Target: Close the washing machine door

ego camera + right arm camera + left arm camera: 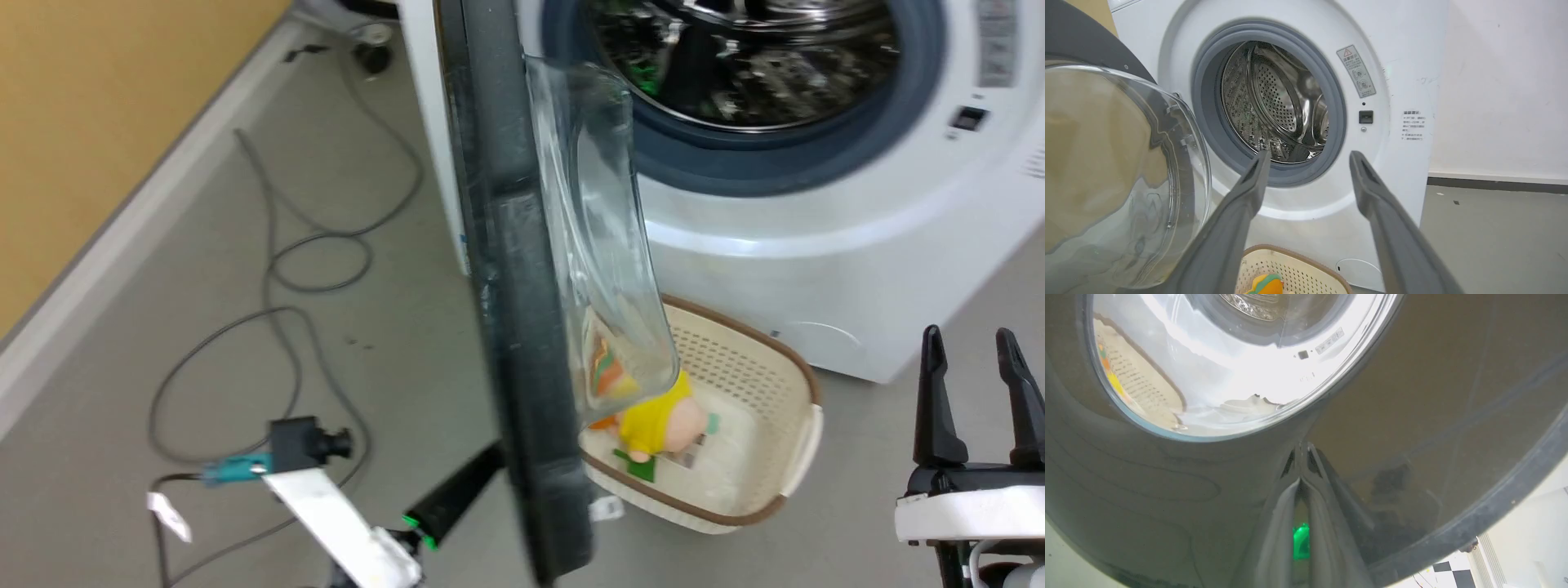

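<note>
Washing machine door [514, 286] open, swung out from the washing machine [816, 245] and standing edge-on in the head view, attached on the machine's left side. Its clear glass bowl [604, 245] bulges to the right, toward the round opening. Grey gasket [1208, 122] and perforated steel drum [1278, 106] fully exposed.

Left gripper [482, 465] low at the left of the door, on its black outer face. In the left wrist view the left gripper's 2 fingers [1284, 522] are pressed together with nothing between them, tips up against the glossy door surface just below the window rim. Green light glows between the finger bases.

Right gripper [971, 343] near right, well apart from the door and from the machine. Its 2 fingers [1241, 212] are spread wide, empty, pointing at the drum opening in the right wrist view.

Cream basket [759, 367] on the floor in front of the machine, just right of the door's lower edge, partly seen through the glass. Yellow soft toy [653, 420] lies in it. Grey cables [286, 269] loop on the floor to the left, near the yellow wall [82, 122]. Warning label [1355, 71] on the machine front, right of the opening.
</note>
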Robot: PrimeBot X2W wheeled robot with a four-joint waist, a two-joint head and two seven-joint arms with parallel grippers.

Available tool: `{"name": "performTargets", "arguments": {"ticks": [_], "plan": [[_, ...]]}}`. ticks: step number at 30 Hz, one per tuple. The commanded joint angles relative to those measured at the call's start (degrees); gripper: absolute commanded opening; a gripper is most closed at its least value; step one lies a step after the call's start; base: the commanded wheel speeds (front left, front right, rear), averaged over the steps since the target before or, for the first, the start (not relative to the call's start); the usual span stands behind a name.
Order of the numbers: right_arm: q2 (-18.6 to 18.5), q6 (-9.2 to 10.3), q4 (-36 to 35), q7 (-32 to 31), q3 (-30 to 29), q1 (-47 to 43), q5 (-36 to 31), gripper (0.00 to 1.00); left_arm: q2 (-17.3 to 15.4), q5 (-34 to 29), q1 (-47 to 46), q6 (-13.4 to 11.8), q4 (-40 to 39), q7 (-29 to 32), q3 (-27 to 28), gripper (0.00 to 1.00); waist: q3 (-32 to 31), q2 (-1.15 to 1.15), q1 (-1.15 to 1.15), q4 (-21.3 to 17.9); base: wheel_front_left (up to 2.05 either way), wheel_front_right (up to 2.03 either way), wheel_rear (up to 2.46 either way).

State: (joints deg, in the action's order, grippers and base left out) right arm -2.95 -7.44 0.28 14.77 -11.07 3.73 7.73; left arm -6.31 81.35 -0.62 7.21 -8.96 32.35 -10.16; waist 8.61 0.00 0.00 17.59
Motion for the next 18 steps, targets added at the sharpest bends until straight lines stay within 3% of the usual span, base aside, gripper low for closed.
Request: {"name": "performTargets", "arguments": {"ticks": [1, 9, 18], "plan": [[0.07, -0.05, 0.13, 0.23, -0.09, 0.52, 0.4, 1.0, 0.15, -0.25, -0.31, 0.27, 0.62, -1.32, -1.79, 0.0, -0.18, 0.0, 0.0, -2.09, 0.0, 0.0, 0.0], [0.07, -0.05, 0.49, 0.23, 0.03, 0.77, 0.81, 1.0, 0.11, -2.01, -4.78, 0.27, 6.38, -9.58, -11.62, 0.0, -0.13, 0.0, 0.0, -7.15, 0.0, 0.0, 0.0], [0.07, -0.05, 0.79, 0.23, 0.58, 0.73, 1.23, 1.0, 1.59, 0.72, -10.61, 0.27, 14.09, -17.84, -20.26, 0.0, -0.16, 0.0, 0.0, -11.24, 0.0, 0.0, 0.0]]}}
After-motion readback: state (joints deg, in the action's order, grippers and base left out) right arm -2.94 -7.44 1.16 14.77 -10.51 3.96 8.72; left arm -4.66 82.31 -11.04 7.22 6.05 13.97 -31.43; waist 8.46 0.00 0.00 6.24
